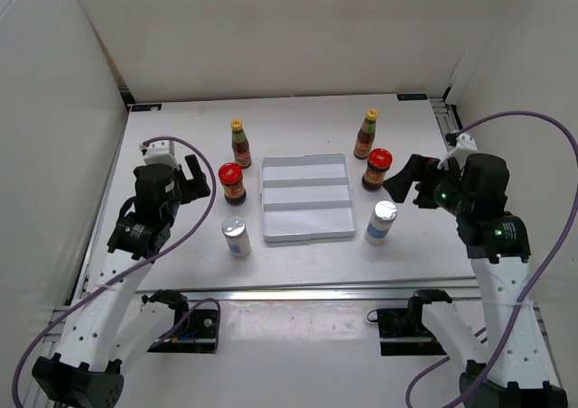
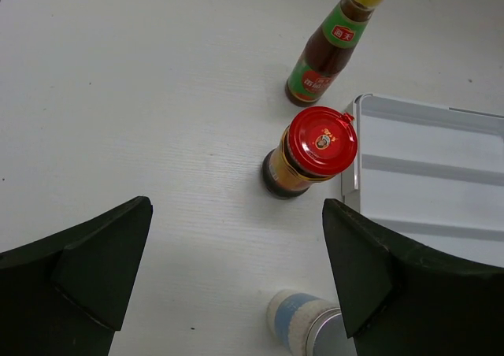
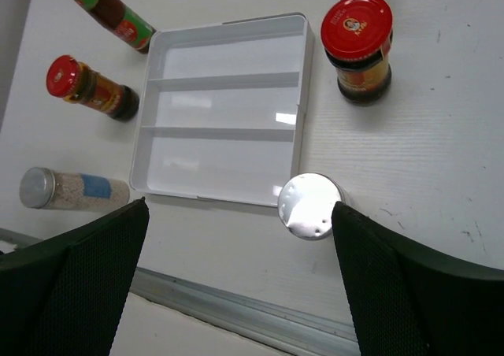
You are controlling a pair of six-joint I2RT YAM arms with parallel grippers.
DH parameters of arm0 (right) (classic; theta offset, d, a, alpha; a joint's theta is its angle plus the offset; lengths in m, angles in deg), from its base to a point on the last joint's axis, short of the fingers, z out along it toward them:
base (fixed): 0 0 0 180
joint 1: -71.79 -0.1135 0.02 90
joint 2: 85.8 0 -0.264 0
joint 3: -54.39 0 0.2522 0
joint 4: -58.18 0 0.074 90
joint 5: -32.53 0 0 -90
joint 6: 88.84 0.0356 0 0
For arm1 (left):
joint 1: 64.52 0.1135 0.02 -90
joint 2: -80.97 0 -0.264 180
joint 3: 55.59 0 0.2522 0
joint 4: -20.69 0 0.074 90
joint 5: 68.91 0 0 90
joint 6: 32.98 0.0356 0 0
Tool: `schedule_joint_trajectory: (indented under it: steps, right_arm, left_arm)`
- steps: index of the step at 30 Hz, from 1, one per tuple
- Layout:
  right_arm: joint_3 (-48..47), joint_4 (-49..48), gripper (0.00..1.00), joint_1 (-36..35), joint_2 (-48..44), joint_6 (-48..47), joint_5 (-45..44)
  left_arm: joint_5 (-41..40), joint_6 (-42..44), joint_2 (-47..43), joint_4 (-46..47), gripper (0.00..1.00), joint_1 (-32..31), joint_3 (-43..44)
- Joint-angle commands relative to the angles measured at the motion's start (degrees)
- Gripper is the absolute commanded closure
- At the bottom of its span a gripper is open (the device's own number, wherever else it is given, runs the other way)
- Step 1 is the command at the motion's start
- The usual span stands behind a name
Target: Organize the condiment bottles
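Note:
Two yellow-capped sauce bottles stand at the back, one on the left and one on the right. Two red-lidded jars and two silver-topped shakers flank the white tray, all upright on the table. My left gripper is open and empty, left of the left jar; the left shaker is by its right finger. My right gripper is open and empty, right of the right jar, above the right shaker.
The ribbed tray has three empty compartments. A metal rail runs along the table's near edge. White walls enclose the table on the left, back and right.

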Motion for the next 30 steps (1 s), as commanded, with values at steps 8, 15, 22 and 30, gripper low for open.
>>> schedule_joint_trajectory:
  steps: [8, 15, 22, 30]
  right_arm:
    - [-2.22, -6.59, 0.0, -0.67, 7.15, -1.22, 17.8]
    - [-2.39, -1.42, 0.0, -2.42, 10.65, -1.22, 11.75]
    - [-0.55, 3.16, 0.0, -10.33, 13.39, 0.53, -4.16]
    - [3.58, 5.1, 0.0, -15.88, 15.41, 4.49, -18.83]
  left_arm:
    - [-3.36, -0.83, -0.87, 1.15, 0.0, -1.48, 0.06]
    - [-1.34, -2.06, -0.34, 2.72, 0.0, -1.48, -0.64]
    - [2.7, -2.59, -0.34, 5.61, 0.0, -1.48, -2.48]
    - [3.85, -2.59, 0.28, 6.86, 0.0, -1.48, -2.49]
